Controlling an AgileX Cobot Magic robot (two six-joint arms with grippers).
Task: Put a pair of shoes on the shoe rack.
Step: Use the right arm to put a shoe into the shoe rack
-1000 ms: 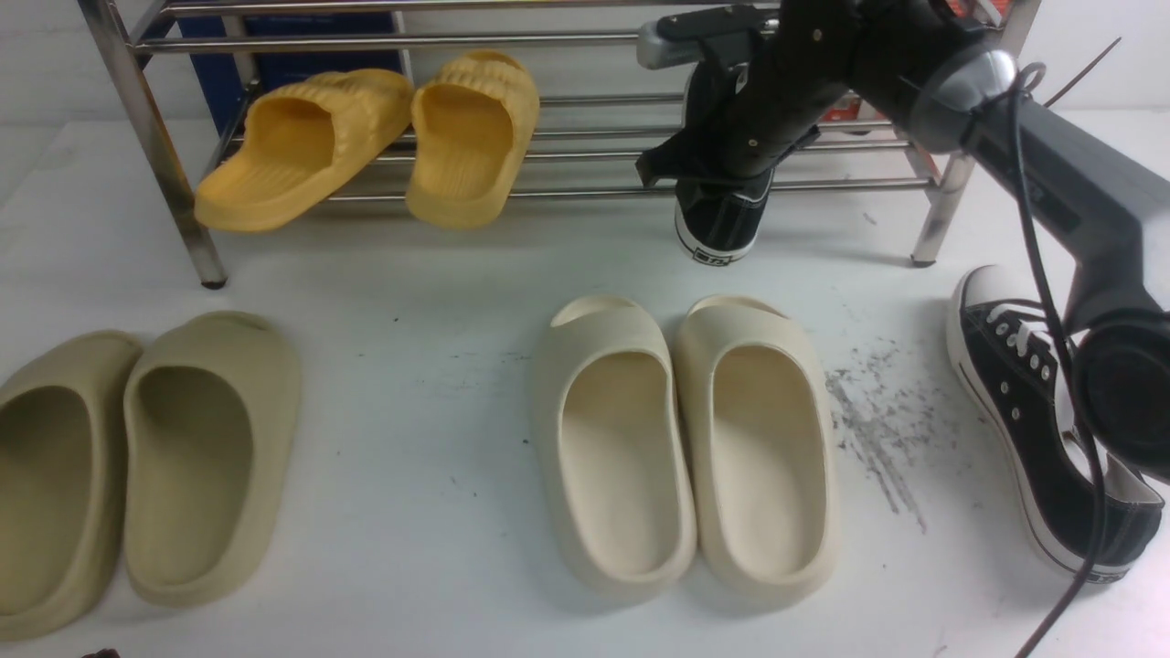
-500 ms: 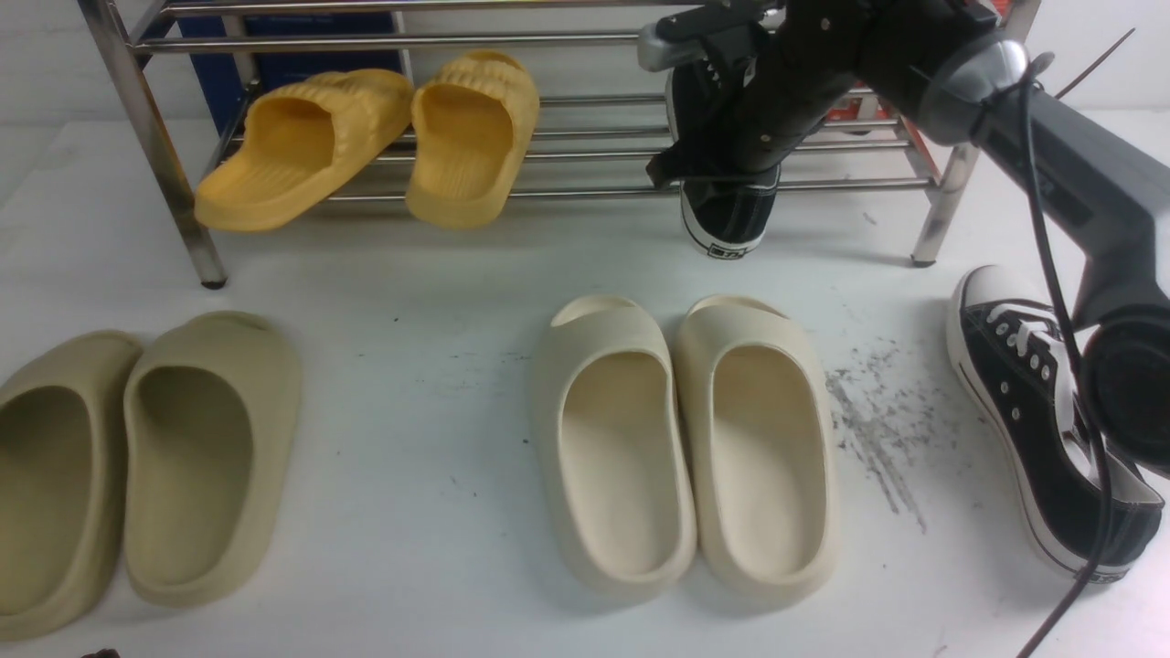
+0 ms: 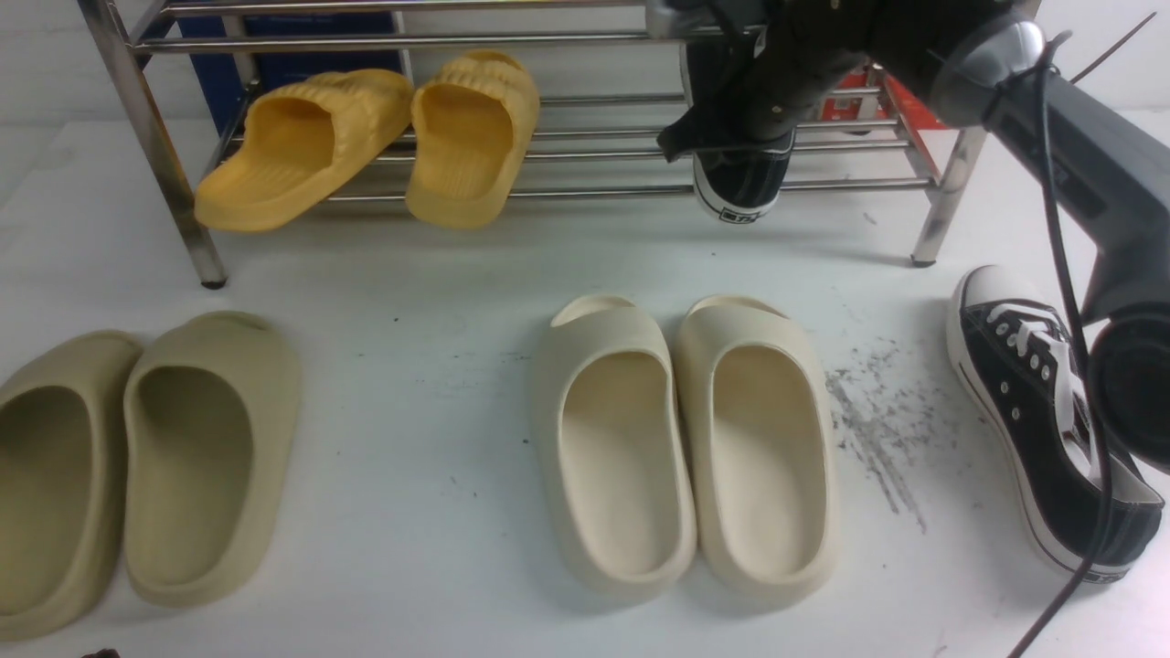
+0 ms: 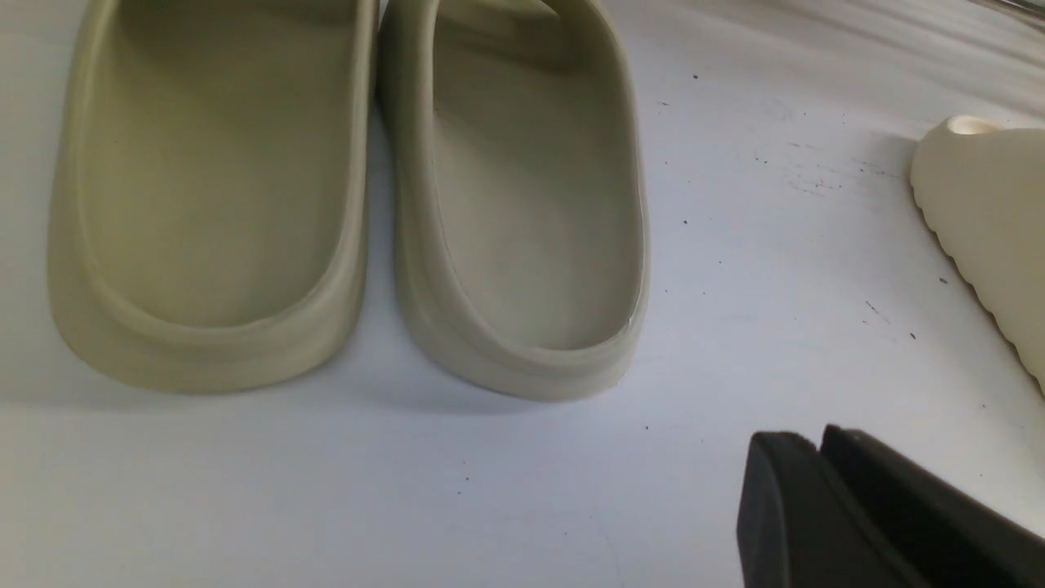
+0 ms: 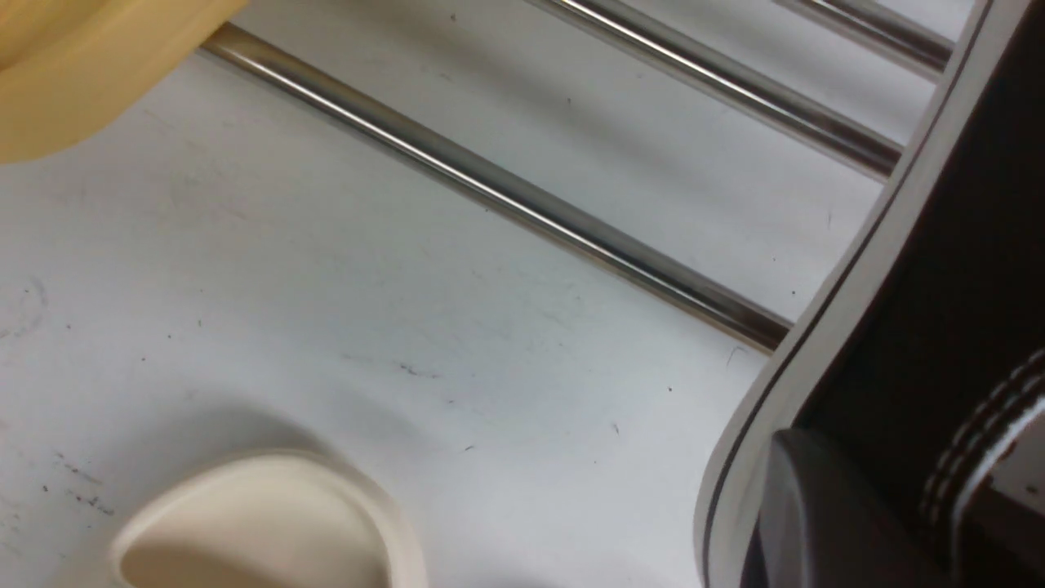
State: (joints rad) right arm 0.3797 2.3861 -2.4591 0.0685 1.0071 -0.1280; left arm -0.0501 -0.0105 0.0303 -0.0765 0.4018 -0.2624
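One black sneaker (image 3: 742,183) hangs heel-down at the front rod of the steel shoe rack (image 3: 567,192), on its lower tier's right half. My right gripper (image 3: 742,137) is shut on it. In the right wrist view a dark finger (image 5: 816,506) presses the outside of the sneaker's side wall (image 5: 963,245), just beyond a rack rod (image 5: 506,196). The other black sneaker (image 3: 1042,420) lies on the white table at the right, partly behind my right arm. My left gripper (image 4: 816,445) hovers over the table, shut and holding nothing.
Yellow ribbed slippers (image 3: 366,137) sit on the rack's lower tier at the left. Cream slides (image 3: 686,439) lie mid-table, and olive slides (image 3: 137,457) at the near left, close to my left gripper. Dark scuff marks (image 3: 877,429) are right of the cream slides.
My right arm has lifted the held sneaker and carried it further in over the rack; its heel has risen but still hangs below the front rod. The left arm has not moved.
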